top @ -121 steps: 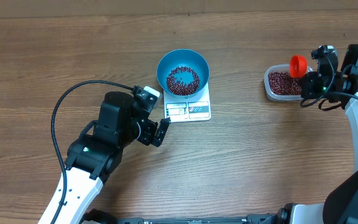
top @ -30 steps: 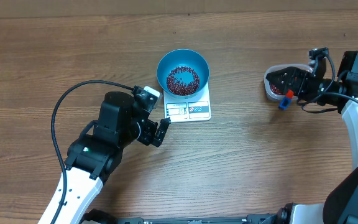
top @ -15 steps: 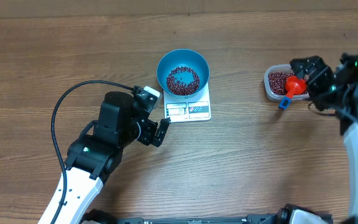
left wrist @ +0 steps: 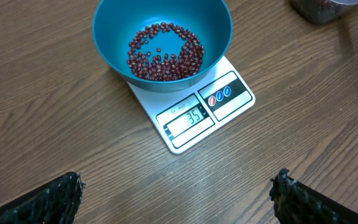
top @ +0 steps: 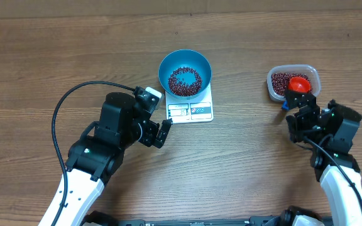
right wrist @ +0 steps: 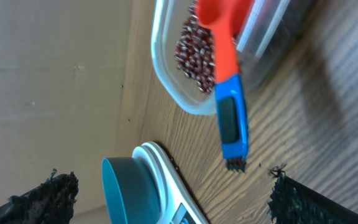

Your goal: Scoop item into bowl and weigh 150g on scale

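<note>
Scoop point(right wrist: 225, 74) hides part of the tub point(right wrist: 163, 74); left end effector point(left wrist: 178, 186) and right end effector point(right wrist: 173, 183) gape wide, empty.

Bowl point(top: 168, 65) is showing plain bright blue. Beans point(top: 185, 81) in it are reading dark red-maroon, a speckled ring. Scale point(top: 190, 112) is showing white, with a pale grey display and one red and two blue round marks on its label. Tub point(top: 310, 69) is looking clear, with maroon showing through. Scoop point(top: 299, 84) is showing red-orange, its grip blue with a dark inset. Tabletop point(top: 250, 157) is showing streaky brown wood grain. Left arm point(top: 115, 125) is showing black, going white lower down.
</note>
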Controlling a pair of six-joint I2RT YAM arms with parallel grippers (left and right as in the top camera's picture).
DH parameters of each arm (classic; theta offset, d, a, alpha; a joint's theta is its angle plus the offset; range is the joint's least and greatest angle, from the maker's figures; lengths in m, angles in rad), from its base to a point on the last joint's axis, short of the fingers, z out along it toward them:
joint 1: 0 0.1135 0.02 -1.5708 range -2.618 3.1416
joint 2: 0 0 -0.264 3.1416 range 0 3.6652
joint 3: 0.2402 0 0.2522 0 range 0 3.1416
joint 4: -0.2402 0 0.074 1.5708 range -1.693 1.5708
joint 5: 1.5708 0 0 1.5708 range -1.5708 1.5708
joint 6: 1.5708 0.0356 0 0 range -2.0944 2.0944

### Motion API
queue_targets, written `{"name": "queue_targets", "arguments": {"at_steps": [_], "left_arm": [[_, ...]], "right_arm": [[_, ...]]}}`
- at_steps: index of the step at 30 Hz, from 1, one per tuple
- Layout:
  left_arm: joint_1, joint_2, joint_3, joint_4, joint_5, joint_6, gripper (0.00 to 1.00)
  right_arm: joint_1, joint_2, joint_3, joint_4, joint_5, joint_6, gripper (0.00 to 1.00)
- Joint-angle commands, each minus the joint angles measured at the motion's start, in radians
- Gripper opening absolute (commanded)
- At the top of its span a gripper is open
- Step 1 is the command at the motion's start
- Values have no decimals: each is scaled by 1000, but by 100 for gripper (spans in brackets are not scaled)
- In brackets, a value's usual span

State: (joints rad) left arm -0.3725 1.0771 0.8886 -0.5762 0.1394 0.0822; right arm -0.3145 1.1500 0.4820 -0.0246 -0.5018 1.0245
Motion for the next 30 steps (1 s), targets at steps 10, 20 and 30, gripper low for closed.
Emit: {"name": "queue_targets", "arguments": {"at_steps": [10, 20, 30], "left_arm": [[4, -17, -3, 0, 14, 19, 100], [4, -17, -3, 0, 14, 19, 100], [4, -17, -3, 0, 14, 19, 100]], "right_arm": [[-5, -21, -75, 5, 63, 151, 100], [134, -20, -116, 135, 271, 154, 100], [152, 25, -116, 138, 423, 154, 67]]}}
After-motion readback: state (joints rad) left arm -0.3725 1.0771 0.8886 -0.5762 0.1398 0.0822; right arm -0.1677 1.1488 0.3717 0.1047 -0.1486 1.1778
